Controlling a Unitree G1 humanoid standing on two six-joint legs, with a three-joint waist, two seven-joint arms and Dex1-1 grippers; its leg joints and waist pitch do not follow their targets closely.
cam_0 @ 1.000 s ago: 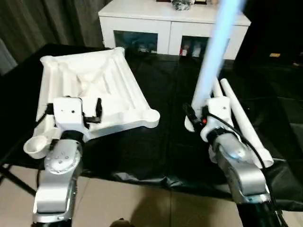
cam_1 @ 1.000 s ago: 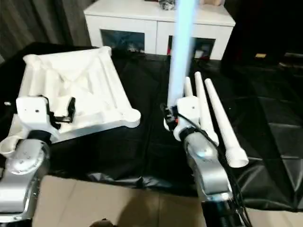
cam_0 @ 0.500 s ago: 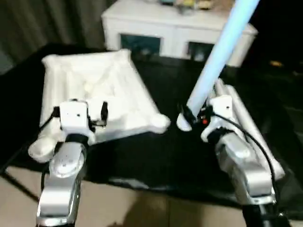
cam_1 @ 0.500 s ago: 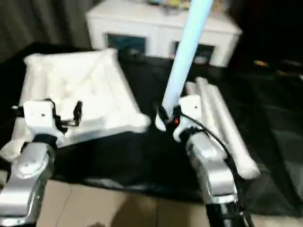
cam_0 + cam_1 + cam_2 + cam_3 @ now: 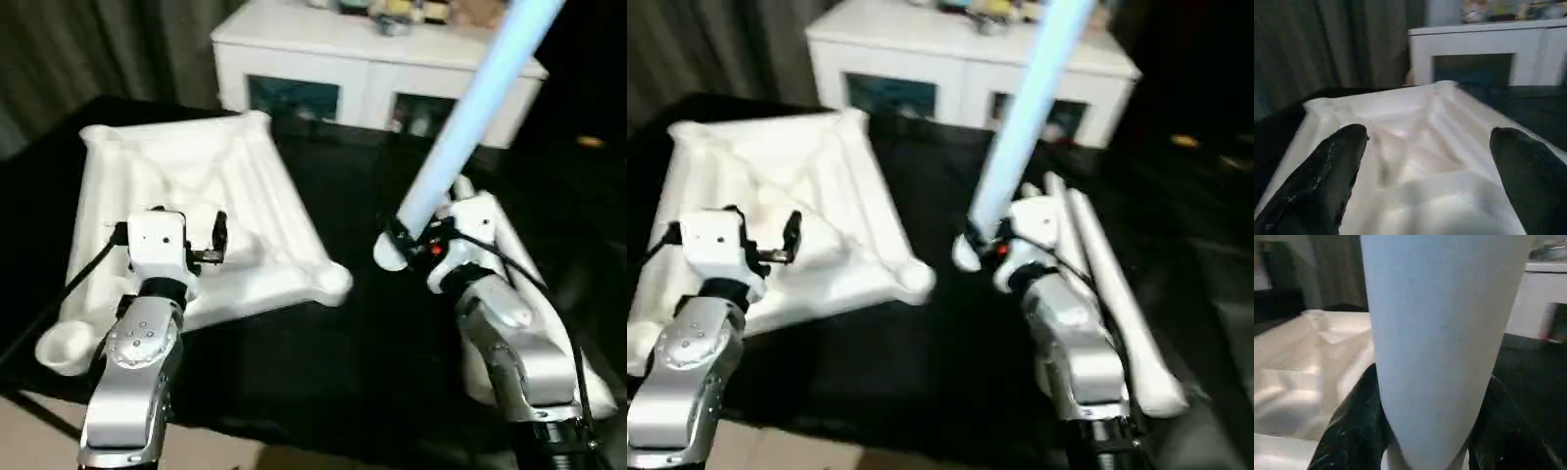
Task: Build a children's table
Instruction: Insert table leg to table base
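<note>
Left eye view is giving me the whole layout: a black-draped table (image 5: 353,323) is carrying the work, and I am judging everything from its edges. Biggest on it is the tabletop (image 5: 196,196), lying ribbed side up toward the table's left edge, so its rounded corner sockets are facing up for the legs; the corner socket (image 5: 331,281) nearest the table's middle is standing free. Beyond the far edge a white cabinet (image 5: 372,73) is sitting clear of my reach.

I am holding one leg (image 5: 460,127) in the right claw (image 5: 416,235), fingers clamped around its lower end, the shaft leaning up and away to the right. The spare legs (image 5: 1107,284) are lying side by side near the table's right edge, beside my right forearm. Bare black cloth between the held leg's foot and that free socket is leaving me open room to swing across.

My left claw (image 5: 1425,161) is hanging spread wide and empty over the tabletop's near side, probably ready to steady it.
</note>
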